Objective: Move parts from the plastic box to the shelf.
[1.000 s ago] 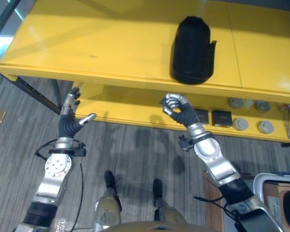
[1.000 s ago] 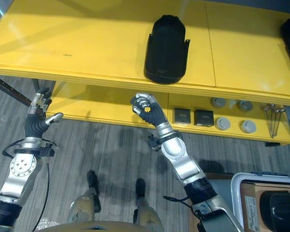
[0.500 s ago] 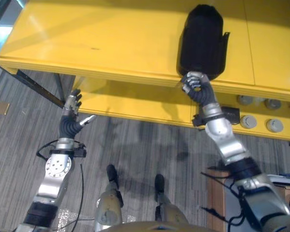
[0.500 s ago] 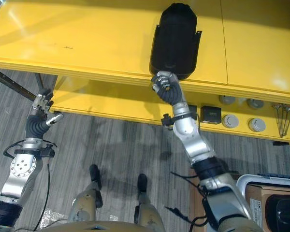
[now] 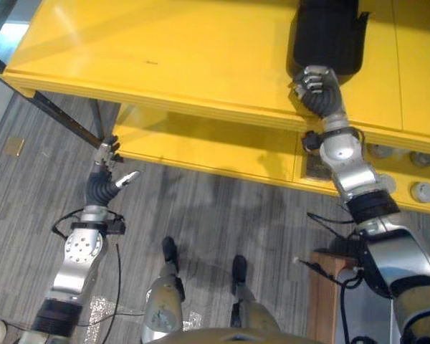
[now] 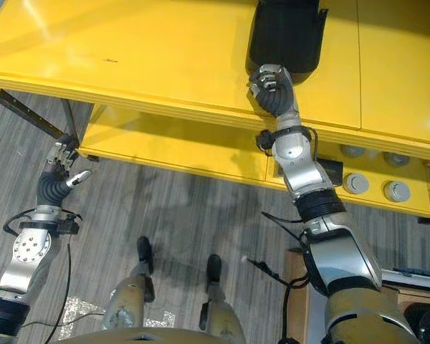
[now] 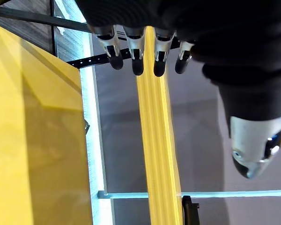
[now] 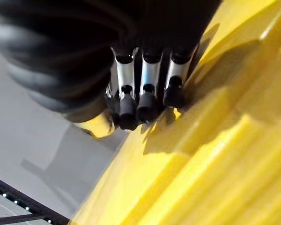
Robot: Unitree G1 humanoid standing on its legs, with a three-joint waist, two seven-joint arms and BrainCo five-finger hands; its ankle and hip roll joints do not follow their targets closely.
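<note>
Grey striped carpet (image 5: 201, 215) lies below a yellow shelf (image 5: 165, 64) with two levels. On the upper level stands a black part (image 5: 326, 32); the right robot hand (image 5: 317, 92), fingers curled together on nothing, sits against its near end. Lower down, the left robot hand (image 5: 104, 179) hangs with fingers straight and apart. Small round parts (image 6: 373, 188) rest on the lower level.

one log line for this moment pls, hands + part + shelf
right hand: fingers curled, against near end of black part | black part: lying on top yellow shelf | left hand: open, idle, low beside shelf | step: placing
</note>
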